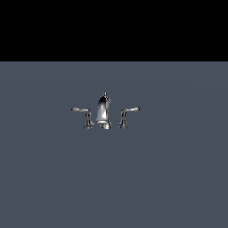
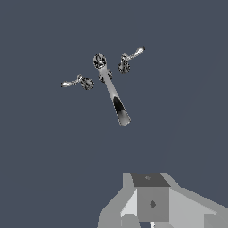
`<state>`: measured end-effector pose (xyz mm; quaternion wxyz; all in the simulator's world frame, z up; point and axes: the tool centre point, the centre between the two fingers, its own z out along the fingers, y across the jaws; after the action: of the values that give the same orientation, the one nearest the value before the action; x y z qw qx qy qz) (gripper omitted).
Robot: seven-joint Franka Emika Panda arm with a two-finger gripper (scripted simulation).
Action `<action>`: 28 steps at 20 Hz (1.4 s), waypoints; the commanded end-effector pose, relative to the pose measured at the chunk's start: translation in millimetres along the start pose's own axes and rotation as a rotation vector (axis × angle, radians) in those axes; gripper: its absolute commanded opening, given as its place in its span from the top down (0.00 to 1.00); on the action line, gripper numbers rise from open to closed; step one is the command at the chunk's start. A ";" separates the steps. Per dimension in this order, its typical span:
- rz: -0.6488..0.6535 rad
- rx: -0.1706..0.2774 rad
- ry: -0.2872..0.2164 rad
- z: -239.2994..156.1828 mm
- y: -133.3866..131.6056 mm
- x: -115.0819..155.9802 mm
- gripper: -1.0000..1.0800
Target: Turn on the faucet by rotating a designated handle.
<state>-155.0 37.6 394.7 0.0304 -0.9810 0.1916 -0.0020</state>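
The gripper (image 2: 153, 209) hangs well above the chrome faucet (image 1: 105, 111), apparently for an overview. The handle (image 1: 127, 114) lies far from the jaws; their state cannot be told.

Faucet (image 1: 105, 112) set on a flat floor (image 1: 114, 178): central spout (image 1: 103, 111) between two separate levers. Left lever (image 1: 83, 115) on the exterior view's left; the handle (image 1: 127, 114) on its right. The gripper (image 2: 151, 205) apparently hangs above, well apart from all three.

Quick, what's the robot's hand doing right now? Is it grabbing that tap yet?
Hand: holding nothing, well short of the faucet; whether it is open or closed cannot be told, since its fingertips are out of frame.
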 end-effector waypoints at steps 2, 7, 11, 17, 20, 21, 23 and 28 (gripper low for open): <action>0.088 -0.002 0.003 23.9 -10.2 19.8 1.00; 0.211 -0.005 0.007 56.9 -21.1 49.6 1.00; 0.306 -0.008 0.010 82.5 -26.8 74.0 1.00; 0.448 -0.014 0.015 120.3 -30.4 111.0 1.00; 0.519 -0.017 0.018 139.1 -30.0 129.9 1.00; 0.543 -0.018 0.019 145.4 -29.5 136.3 1.00; 0.592 -0.021 0.021 158.2 -27.9 149.1 1.00; 0.716 -0.028 0.026 190.6 -20.8 181.9 1.00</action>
<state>15.7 5.2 214.6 0.0147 -0.8618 0.5070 -0.0007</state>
